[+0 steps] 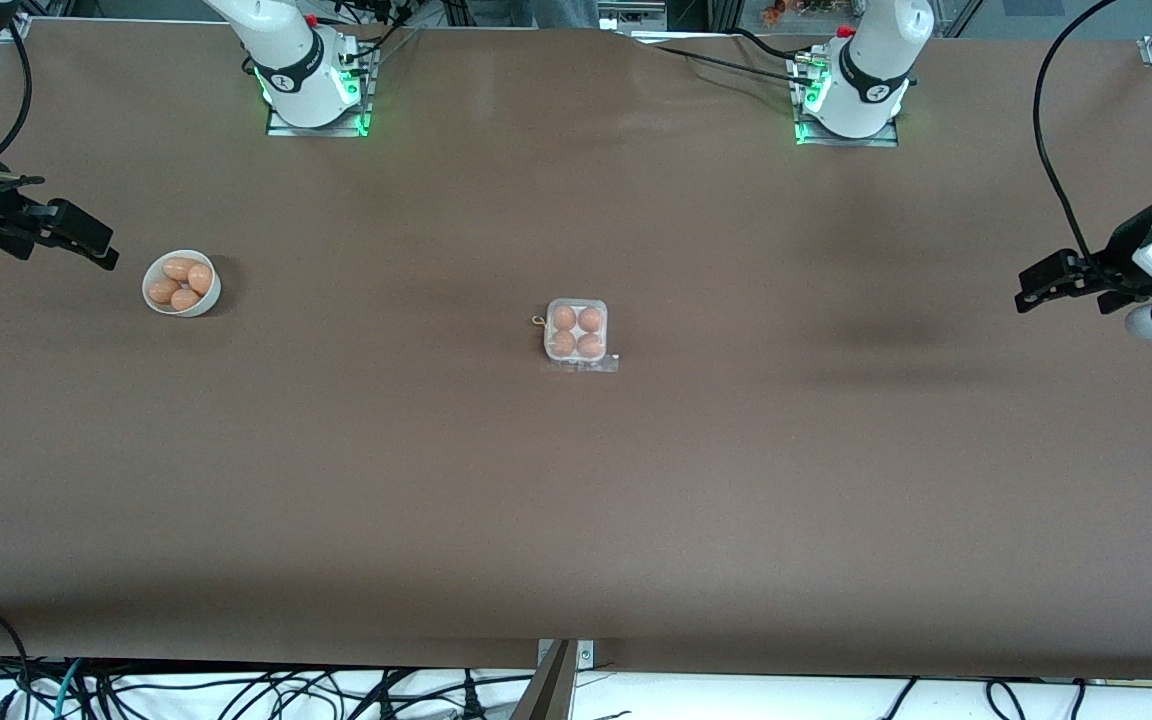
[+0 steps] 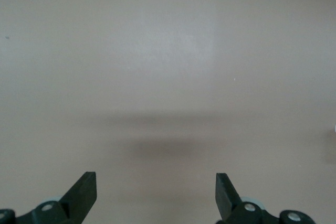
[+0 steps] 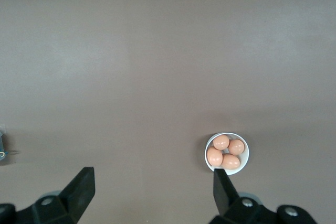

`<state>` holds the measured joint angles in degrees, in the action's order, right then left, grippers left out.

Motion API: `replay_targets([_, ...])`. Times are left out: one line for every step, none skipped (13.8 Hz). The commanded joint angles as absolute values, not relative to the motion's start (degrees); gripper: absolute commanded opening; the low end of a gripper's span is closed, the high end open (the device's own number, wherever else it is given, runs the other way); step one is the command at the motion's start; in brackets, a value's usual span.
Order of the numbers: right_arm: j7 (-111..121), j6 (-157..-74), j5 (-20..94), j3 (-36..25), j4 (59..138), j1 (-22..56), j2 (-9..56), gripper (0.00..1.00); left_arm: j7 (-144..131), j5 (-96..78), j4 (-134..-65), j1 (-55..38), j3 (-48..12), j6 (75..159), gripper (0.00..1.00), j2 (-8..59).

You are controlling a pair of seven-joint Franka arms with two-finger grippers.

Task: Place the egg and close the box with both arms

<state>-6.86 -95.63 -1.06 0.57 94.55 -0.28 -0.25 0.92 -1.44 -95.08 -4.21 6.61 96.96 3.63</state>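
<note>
The box (image 1: 576, 333) stands at the middle of the table, with an orange-brown egg (image 1: 564, 317) in each cell of its white tray. The clear lid seems to lie down over them. My right gripper (image 1: 101, 248) is open and empty, up over the table's right-arm end, beside the white bowl (image 1: 181, 283). Its wrist view shows the open fingers (image 3: 152, 179) and the bowl (image 3: 227, 153); a sliver of the box (image 3: 1, 145) shows at the frame's edge. My left gripper (image 1: 1031, 290) is open and empty over the left-arm end; its wrist view (image 2: 156, 182) shows only bare table.
The round white bowl holds several more eggs (image 1: 184, 281) that look the same as those in the box. The arm bases (image 1: 314, 80) (image 1: 851, 95) stand along the table's edge farthest from the front camera. Cables hang along the edge nearest to that camera.
</note>
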Motion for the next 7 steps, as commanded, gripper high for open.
replay_targets([-6.68, -95.45, -1.49, 1.05, 94.57, -0.79, -0.53, 1.00, 2.20, -2.29, -97.03, -3.87, 6.24, 95.02, 1.00, 0.97])
replay_targets([-6.68, -95.45, -1.49, 1.05, 94.57, -0.79, -0.53, 1.00, 2.20, -2.11, -97.03, -3.87, 6.33, 93.79, 1.00, 0.53])
replay_targets([-6.68, -95.36, -1.49, 1.05, 94.57, -0.79, -0.53, 1.00, 2.28, -1.76, -97.03, -3.87, 6.33, 93.17, 1.00, 0.27])
replay_targets([-6.68, -95.36, -1.49, 1.05, 94.57, -0.79, -0.53, 1.00, 2.29, -1.76, -97.03, -3.78, 6.33, 93.08, 1.00, 0.18])
replay_targets([-6.68, -95.36, -1.41, 1.05, 94.66, -0.79, -0.53, 1.00, 2.29, -1.76, -97.12, -3.87, 6.33, 93.08, 1.00, 0.18])
replay_targets([-6.68, -95.36, -1.41, 1.05, 94.66, -0.79, -0.53, 1.00, 2.29, -1.76, -97.12, -3.87, 6.33, 92.55, 1.00, 0.18])
replay_targets([-6.68, -95.45, -1.41, 1.05, 94.66, -0.79, -0.53, 1.00, 2.29, -1.76, -97.12, -3.87, 6.33, 91.94, 1.00, 0.00])
